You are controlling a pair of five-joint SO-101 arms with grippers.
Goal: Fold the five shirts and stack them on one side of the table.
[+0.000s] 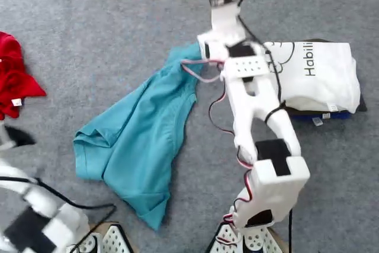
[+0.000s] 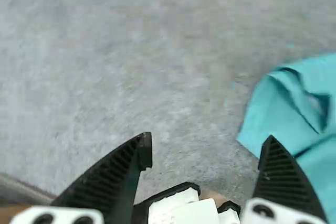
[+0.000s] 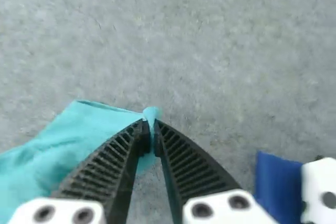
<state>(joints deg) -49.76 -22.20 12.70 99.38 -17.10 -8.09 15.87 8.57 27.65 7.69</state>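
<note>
left gripper [image 2: 207, 142]: nearest of the lot, down at the 7 o'clock corner of the table [image 1: 89, 34]; jaws spread wide, nothing between them, just grey mat underneath

teal shirt [image 1: 139, 140]: lying open and rumpled mid-table, not folded yet; near hem bunched at about 7 o'clock, far corner up toward 1 o'clock

long axis: diagonal, 7 to 1 o'clock in the high view, so nowhere near square to the table edge

from the left gripper: near edge of the teal off at roughly 2 o'clock, close by but not touching

right gripper [image 3: 148, 129]: way out at the far end of that diagonal, tips squeezed together on the shirt's 1 o'clock corner, little tuft of teal poking out past them

nearer arm: left for the loose near hem, right for the far corner, so probably one end each

next move, best guess: far corner tugged out to flatten things, or brought back down the axis toward 7 o'clock; near end likely needs pinning, otherwise prone to dragging along

folded stack [image 1: 314, 75]: white one on top, dark and blue layers under, at 3 o'clock from the pinched corner, near but apart from the teal

red shirt [image 1: 15, 81]: crumpled at the 9 o'clock edge, well apart, looks untouched
</note>
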